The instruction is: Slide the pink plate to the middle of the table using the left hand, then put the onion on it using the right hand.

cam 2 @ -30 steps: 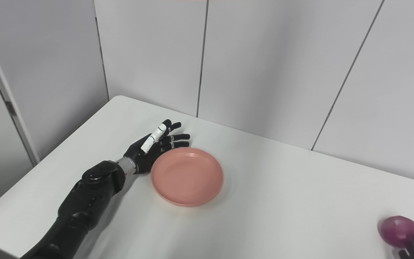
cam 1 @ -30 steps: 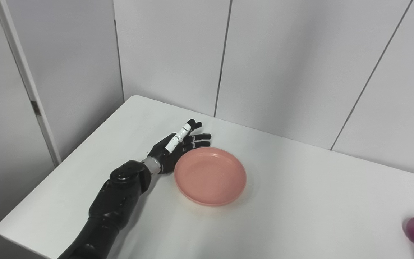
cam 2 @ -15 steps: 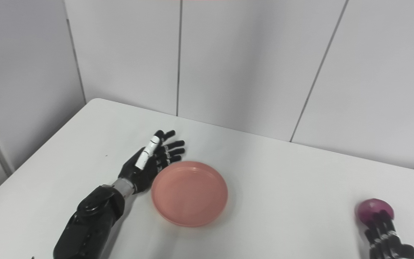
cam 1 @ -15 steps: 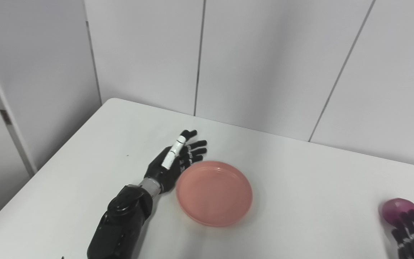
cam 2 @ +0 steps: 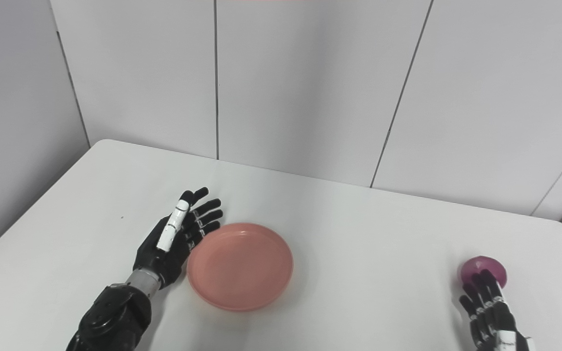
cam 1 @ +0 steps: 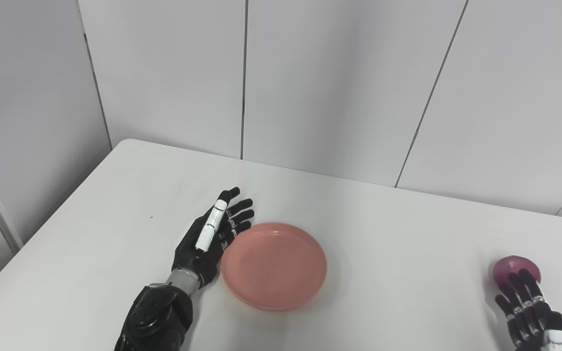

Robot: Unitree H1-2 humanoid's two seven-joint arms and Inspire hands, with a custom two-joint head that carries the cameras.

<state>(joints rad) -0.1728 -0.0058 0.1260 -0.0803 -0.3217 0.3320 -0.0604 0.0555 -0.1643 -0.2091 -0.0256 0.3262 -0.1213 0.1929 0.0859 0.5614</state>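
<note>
Left hand [cam 1: 210, 239], fingers spread, lies edge-on against the left rim of the pink plate [cam 1: 274, 265] on the white tabletop [cam 1: 398, 253]. Right hand [cam 2: 488, 309], fingers extended, reaches the purple onion [cam 2: 482, 271] at far right; actual contact cannot be told.

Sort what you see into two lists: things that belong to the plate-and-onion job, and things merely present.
Belong to the job:
round pink plastic plate
purple-red round onion
black left hand, open beside the plate
black right hand, open, at the onion

Merely present:
white table
grey panelled wall
</note>
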